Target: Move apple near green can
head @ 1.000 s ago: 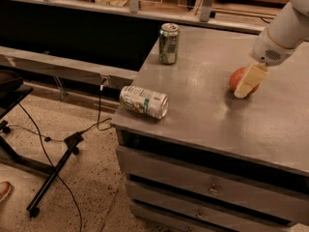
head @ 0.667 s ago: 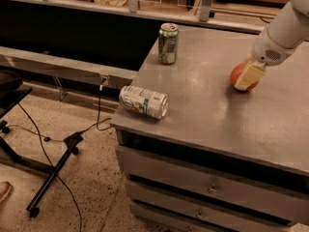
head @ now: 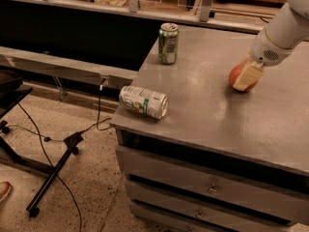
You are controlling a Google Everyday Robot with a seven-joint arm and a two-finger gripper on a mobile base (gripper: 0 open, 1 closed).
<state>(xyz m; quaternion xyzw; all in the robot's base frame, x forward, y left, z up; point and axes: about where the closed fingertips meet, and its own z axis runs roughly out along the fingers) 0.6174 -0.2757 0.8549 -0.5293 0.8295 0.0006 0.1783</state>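
Gripper (head: pixel 243 78) clamped on apple (head: pixel 234 73); barely shifted since earlier; green can (head: pixel 168 44) well apart.

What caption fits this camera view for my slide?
Gripper at the apple, upright green can across the table.

The grey tabletop (head: pixel 207 110) fills the right of the frame. A green can (head: pixel 168 43) stands upright near its upper-left corner. A white can (head: pixel 143 101) lies on its side at the left front edge. At right rests the apple (head: pixel 235 74), with the gripper (head: pixel 245 76) against it.
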